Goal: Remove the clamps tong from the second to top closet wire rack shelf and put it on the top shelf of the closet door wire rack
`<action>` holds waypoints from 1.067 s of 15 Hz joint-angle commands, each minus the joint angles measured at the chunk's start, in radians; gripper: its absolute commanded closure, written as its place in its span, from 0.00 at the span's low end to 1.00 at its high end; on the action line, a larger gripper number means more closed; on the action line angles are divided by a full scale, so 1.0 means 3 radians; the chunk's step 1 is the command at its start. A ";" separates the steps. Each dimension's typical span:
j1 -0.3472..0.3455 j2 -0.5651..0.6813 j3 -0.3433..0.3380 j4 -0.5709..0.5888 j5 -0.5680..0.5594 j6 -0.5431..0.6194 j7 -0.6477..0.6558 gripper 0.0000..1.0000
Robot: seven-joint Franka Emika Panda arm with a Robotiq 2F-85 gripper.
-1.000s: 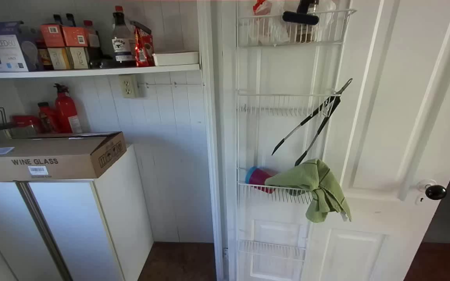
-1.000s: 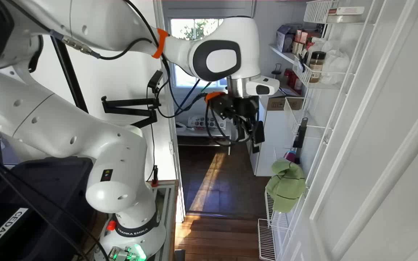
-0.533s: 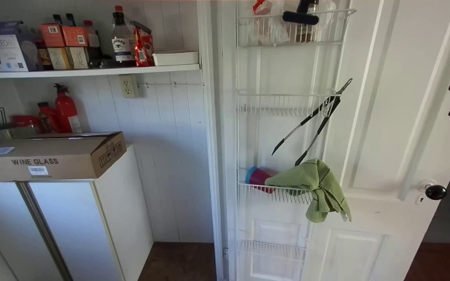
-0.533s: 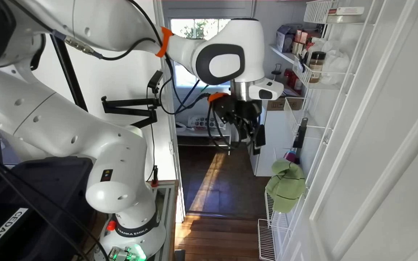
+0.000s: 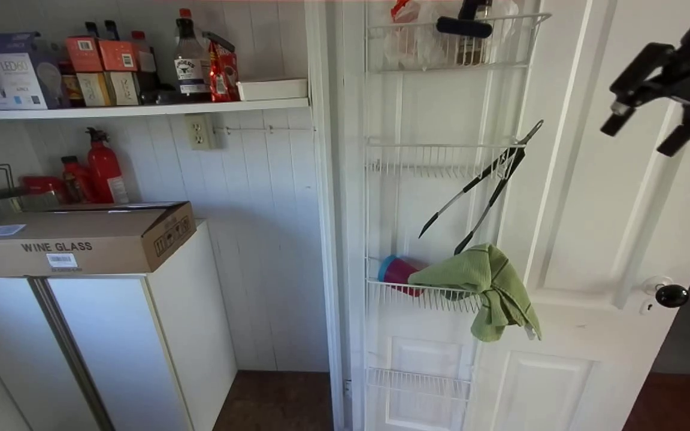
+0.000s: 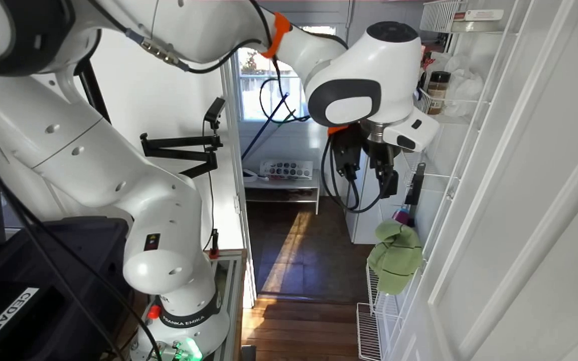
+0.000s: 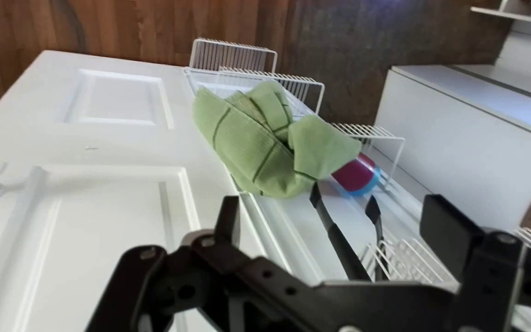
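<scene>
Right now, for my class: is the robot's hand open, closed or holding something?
Black two-fingered hand: open, holding nothing; the long black-and-silver tongs hang apart from it.

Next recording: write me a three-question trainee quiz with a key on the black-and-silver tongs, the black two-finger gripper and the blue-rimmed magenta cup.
1. Multiple choice. Where are the black-and-silver tongs?
A: on the round black doorknob.
B: hanging at the white wire shelf one level below the pale plastic bags.
C: inside the brown cardboard box.

2. True or false: the black two-finger gripper is open and apart from the tongs.

3. Fill the gap: in the wrist view, a draped ____ partly hides the blue-rimmed magenta cup.

Key: 1 B; 2 true; 3 green cloth.
</scene>
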 commanded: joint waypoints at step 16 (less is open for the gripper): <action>0.0144 0.1049 0.0058 0.0647 0.1606 0.1095 -0.0310 0.75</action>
